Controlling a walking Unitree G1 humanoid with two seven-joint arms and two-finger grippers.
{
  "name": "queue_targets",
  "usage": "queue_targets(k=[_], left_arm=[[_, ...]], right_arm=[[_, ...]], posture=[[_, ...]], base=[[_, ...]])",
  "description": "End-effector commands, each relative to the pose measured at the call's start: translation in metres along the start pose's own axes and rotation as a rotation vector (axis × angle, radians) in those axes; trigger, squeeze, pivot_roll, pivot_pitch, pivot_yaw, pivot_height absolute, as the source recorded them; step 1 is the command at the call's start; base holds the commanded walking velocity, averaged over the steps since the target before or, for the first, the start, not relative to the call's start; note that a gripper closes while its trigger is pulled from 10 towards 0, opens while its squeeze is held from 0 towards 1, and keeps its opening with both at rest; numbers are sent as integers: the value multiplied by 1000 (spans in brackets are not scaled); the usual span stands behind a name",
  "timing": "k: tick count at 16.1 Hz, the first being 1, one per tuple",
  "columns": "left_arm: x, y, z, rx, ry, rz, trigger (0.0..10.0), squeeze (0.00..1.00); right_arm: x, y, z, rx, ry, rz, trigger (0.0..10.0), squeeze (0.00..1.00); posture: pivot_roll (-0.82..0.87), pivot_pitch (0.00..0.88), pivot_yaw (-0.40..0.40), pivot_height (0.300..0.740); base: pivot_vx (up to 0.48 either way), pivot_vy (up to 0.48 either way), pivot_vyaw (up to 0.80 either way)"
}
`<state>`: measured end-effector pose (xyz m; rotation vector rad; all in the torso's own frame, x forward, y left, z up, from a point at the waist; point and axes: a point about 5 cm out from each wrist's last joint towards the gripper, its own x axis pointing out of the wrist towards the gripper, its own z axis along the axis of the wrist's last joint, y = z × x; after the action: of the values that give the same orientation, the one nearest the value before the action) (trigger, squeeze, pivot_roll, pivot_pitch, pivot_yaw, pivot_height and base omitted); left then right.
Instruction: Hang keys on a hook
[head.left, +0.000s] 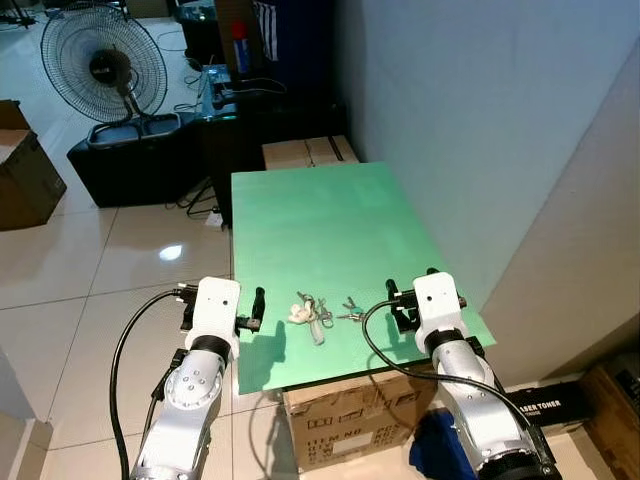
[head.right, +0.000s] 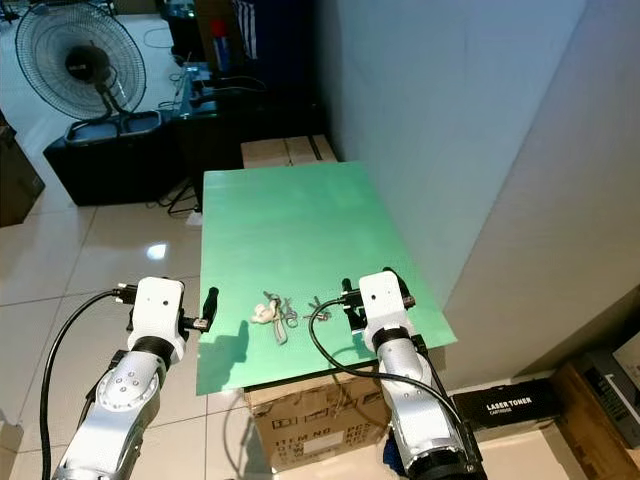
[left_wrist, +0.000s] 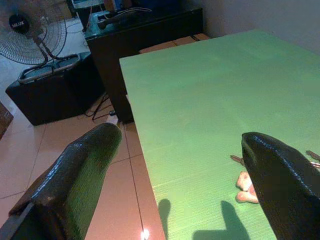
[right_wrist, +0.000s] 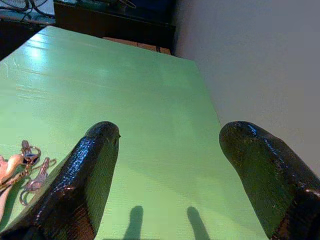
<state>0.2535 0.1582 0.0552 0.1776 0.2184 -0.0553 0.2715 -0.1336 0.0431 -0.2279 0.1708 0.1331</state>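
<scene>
A bunch of keys (head.left: 316, 313) with a pale fob lies near the front edge of the green board (head.left: 320, 220); the fob (left_wrist: 246, 187) and the metal rings (right_wrist: 30, 172) also appear in the wrist views. My left gripper (head.left: 222, 292) hovers open at the board's front left edge, left of the keys, and its fingers (left_wrist: 85, 160) hold nothing. On the other side of the keys, my right gripper (head.left: 428, 286) is open over the front right of the board, its fingers (right_wrist: 97, 165) spread wide above bare green surface.
The green board rests on a cardboard box (head.left: 350, 410). A grey wall (head.left: 480, 100) runs along its right side. Behind it are flat cardboard boxes (head.left: 308, 152), a black cabinet (head.left: 140, 160) and a standing fan (head.left: 103, 65). Tiled floor lies to the left.
</scene>
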Motion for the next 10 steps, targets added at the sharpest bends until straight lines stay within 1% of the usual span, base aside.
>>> queue_targets(k=[1,3,6,9,10], left_arm=[[-1,0,1,-1,-6,1,10000,0],[-1,0,0,1,-2,-6,10000,0],[-4,-3,-1,20,6,-17,10000,0],[-5,-5,-1,27,7,-31,10000,0],[-5,-5,0,28,7,-29,10000,0]], right_arm=[[-1,0,1,-5,1,1,10000,0],[-2,0,1,-3,-1,1,10000,0],[-6,0,-2,0,1,-3,10000,0],[-8,0,-4,4,6,-7,10000,0],[-8,0,-4,5,7,-8,10000,0]], posture=[[-96,0,48,740],[-97,0,51,740],[-101,0,60,740],[-102,0,62,740],[-103,0,63,740]], base=[[0,0,0],[0,0,0],[380,287,0],[446,0,0],[0,0,0]])
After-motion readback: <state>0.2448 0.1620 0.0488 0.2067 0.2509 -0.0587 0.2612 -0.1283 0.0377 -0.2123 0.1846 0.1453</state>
